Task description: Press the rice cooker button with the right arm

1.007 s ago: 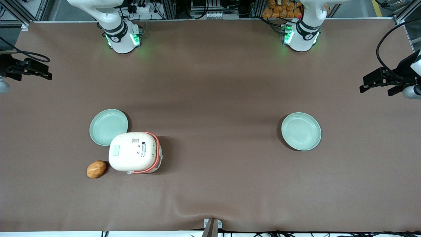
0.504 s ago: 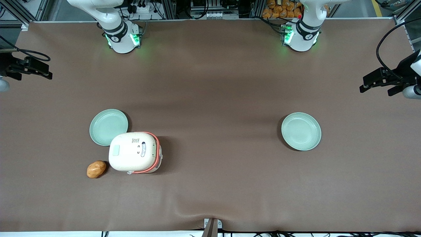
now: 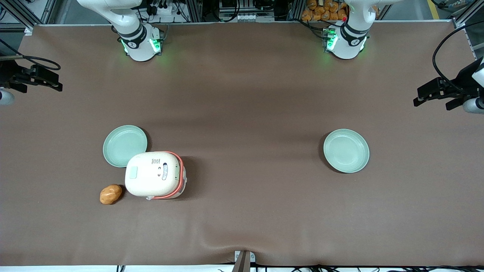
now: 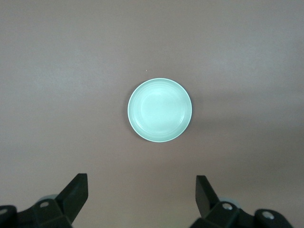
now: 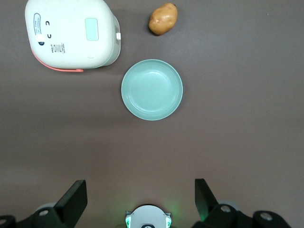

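Note:
The rice cooker [image 3: 153, 174] is cream-white with a coral-red band and stands lid shut on the brown table. Its lid carries an oval label and a pale green rectangle [image 3: 133, 173]. It also shows in the right wrist view [image 5: 71, 33]. The right arm's base [image 3: 140, 41] stands at the table's back edge. My gripper [image 5: 139, 186] is open and empty. It hangs high above the table, well away from the cooker, with its own base between its fingers [image 5: 76, 194]. In the front view it shows as a black assembly [image 3: 41, 80] at the working arm's end.
A mint-green plate [image 3: 124, 146] lies just beside the cooker, farther from the front camera; it also shows in the right wrist view [image 5: 152, 89]. A potato [image 3: 110, 193] lies close beside the cooker. A second plate [image 3: 346, 150] lies toward the parked arm's end.
The black gripper assembly at the working arm's end has shifted slightly inward over the table. The cooker, plates and potato have not moved.

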Controlling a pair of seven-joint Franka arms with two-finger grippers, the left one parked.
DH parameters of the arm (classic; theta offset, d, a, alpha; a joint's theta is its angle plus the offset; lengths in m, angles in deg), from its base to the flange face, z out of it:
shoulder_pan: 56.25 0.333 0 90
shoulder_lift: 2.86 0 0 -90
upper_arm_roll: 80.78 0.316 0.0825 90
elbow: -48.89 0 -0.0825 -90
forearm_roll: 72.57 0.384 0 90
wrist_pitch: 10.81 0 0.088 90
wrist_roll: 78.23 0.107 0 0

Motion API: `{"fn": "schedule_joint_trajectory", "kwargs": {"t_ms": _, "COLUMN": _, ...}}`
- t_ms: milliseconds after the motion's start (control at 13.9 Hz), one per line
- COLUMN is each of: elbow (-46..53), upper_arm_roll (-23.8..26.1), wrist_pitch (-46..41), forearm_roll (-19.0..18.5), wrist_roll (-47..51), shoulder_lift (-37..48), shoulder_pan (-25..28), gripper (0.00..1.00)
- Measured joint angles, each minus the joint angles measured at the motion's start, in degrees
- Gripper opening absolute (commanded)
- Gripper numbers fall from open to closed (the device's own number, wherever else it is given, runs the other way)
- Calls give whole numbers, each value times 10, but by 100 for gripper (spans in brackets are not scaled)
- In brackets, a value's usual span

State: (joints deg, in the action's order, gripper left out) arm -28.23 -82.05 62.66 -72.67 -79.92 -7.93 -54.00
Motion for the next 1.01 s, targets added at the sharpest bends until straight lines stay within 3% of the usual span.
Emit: {"fn": "schedule_joint_trajectory", "kwargs": {"t_ms": 1007, "elbow": 0, "upper_arm_roll": 0, "wrist_pitch": 5, "forearm_roll": 0, "wrist_roll": 0, "shoulder_lift": 0, "shoulder_pan": 6, "gripper": 100}}
